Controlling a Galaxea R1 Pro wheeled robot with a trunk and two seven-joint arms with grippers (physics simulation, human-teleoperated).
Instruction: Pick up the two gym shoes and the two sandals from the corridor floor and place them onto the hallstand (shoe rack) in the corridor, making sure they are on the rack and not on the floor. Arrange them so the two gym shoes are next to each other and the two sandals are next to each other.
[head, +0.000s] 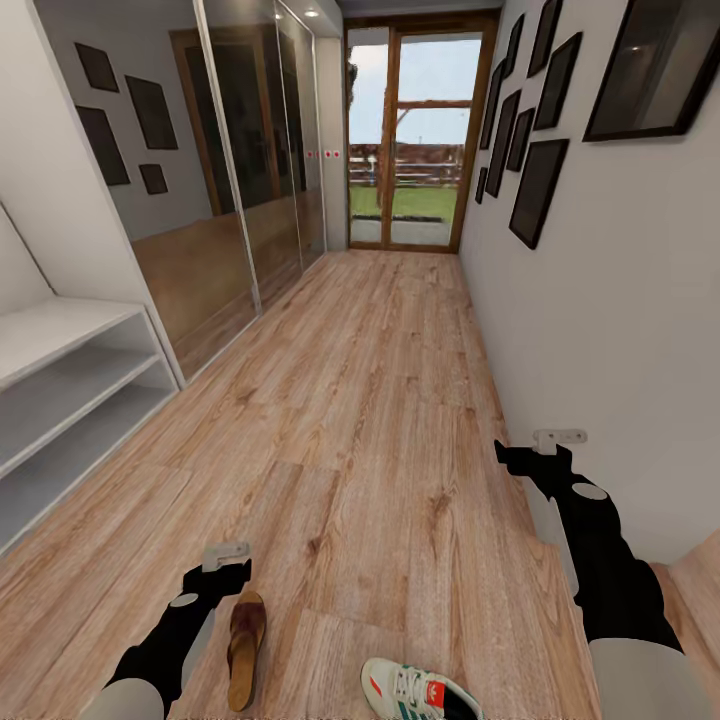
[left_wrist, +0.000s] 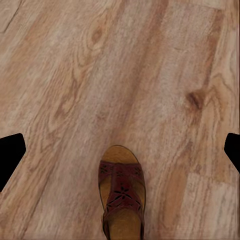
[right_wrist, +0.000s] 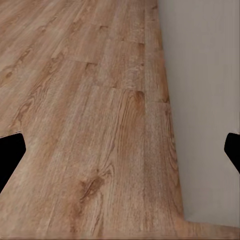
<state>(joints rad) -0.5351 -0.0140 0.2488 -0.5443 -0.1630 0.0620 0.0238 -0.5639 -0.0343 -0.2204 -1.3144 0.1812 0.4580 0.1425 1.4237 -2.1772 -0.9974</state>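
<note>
Head view: wood-plank corridor floor (head: 380, 400), hallstand (head: 70, 370) at left; both claws (left_wrist: 120, 150) (right_wrist: 120, 150) spread, empty.

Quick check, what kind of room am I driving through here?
Likely a home corridor: narrow wood-plank floor, glazed door at the far end, framed pictures along one wall, a white shoe rack and mirrored wardrobe opposite.

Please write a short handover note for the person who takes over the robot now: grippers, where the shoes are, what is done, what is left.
Left gripper: open, empty, above the floor beside one sandal.
Right gripper: open, empty, near the right wall.
One gym shoe lies on the corridor floor at the bottom edge of the head view.
Hallstand, at left: visible shelves bare.
Done: nothing placed on the visible shelves.
Left: rack this sandal and gym shoe, find the other two, pair them.
</note>
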